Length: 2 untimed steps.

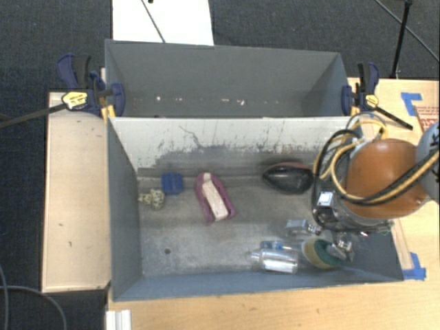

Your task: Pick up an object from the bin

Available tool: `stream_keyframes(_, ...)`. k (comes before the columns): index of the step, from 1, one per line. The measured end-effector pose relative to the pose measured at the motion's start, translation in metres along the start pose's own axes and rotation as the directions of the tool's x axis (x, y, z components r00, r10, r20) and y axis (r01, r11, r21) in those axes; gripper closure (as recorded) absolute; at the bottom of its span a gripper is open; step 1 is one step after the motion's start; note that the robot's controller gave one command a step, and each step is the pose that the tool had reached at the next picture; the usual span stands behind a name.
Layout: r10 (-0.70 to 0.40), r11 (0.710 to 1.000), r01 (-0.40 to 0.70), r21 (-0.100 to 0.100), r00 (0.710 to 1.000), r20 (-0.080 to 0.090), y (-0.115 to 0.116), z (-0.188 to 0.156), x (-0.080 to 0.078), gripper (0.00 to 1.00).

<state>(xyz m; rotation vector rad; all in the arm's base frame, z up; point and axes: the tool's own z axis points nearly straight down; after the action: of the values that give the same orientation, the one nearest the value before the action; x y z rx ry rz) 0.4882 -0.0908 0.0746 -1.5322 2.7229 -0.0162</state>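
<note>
1. Leave alone the blue block (172,183) and pink bar (213,198) at mid-left of the bin (206,143), well apart from the work.
2. Avoid nudging the clear bottle (275,258) just beside the target.
3. Centre over the round greenish roll (317,253) by the front right corner, beneath the gripper (335,243).
4. Cannot tell the jaws' width; confirm clearance round the roll before descending.

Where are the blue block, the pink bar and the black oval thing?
blue block (172,183), camera view, middle of its top.
pink bar (214,199), camera view, middle of its pale face.
black oval thing (289,179), camera view, centre of its top.
</note>
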Motion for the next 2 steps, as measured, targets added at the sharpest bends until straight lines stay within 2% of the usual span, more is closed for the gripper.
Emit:
stream_keyframes(1, -0.001, 1.000, 0.001, -0.004, 1.000, -0.002, 0.0010, 0.0013, 0.0012, 1.00)
stream_keyframes(2, -0.269, 0.963, 0.269, 0.009, 0.963, 0.011, -0.0007, 0.0001, 0.0016, 1.00)
